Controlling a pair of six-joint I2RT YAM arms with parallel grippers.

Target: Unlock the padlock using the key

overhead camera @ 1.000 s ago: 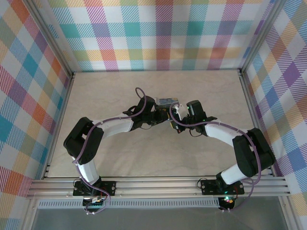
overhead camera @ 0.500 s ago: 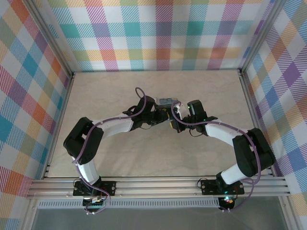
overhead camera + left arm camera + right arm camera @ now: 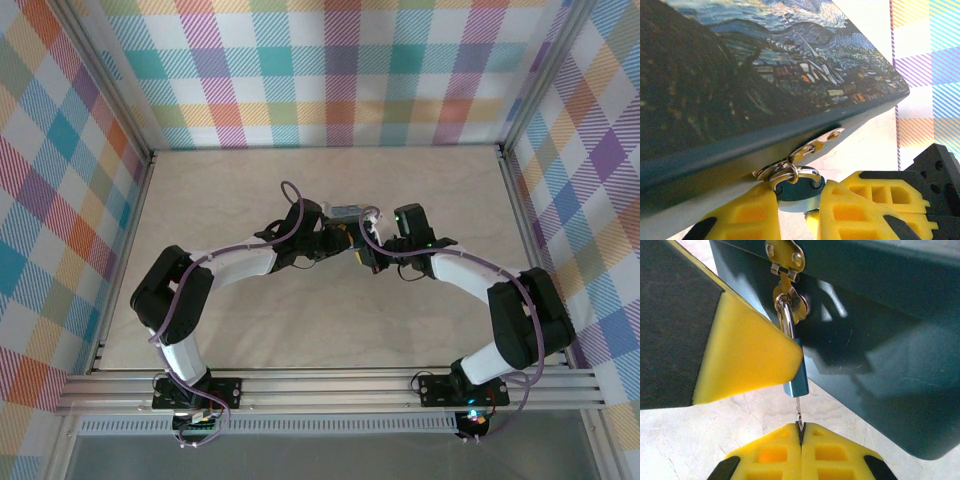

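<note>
The padlock point(image 3: 799, 380), small with a blue body and a silver shackle, hangs from the brass hasp point(image 3: 785, 262) of the dark blue painted box point(image 3: 880, 315). My left gripper point(image 3: 800, 200) is shut on the padlock point(image 3: 799, 187), one yellow finger on each side of its body. One of those left fingers point(image 3: 745, 355) also shows in the right wrist view. My right gripper point(image 3: 800, 426) is shut on the key point(image 3: 798, 412). The thin blade of the key runs up into the bottom of the padlock. In the top view both grippers meet at the near side of the box point(image 3: 345, 211).
The box stands mid-table on the pale marbled tabletop point(image 3: 250, 320). Checked walls point(image 3: 330, 70) close in the back and both sides, with metal rails point(image 3: 330, 385) along the near edge. Purple cables point(image 3: 290, 195) loop over both arms.
The right wrist has shifted and turned slightly at the padlock, with the key still gripped. The left arm and the box have stayed put.
</note>
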